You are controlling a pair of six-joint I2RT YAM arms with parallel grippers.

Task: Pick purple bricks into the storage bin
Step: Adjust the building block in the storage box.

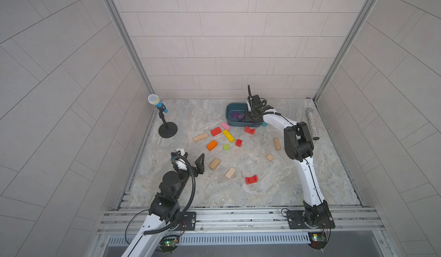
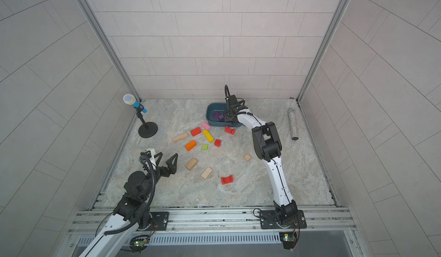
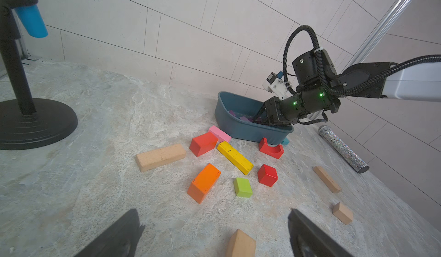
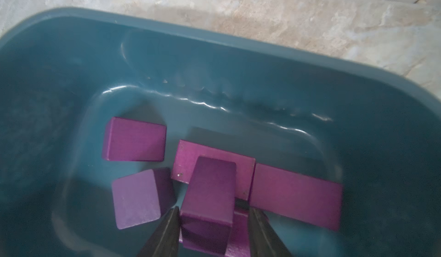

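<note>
Now, right jaws parted around purple brick [image 4: 210,189] in storage bin [image 4: 238,72], left jaws spread wide

Glossy storage bin [image 4: 238,60], probably plastic; matt purple bricks [image 4: 134,140].

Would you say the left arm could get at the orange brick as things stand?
Probably yes. The left gripper is open and empty, facing the orange brick, which lies flat with only bare table between them; the green brick beside it stands apart, leaving the jaws room.
</note>
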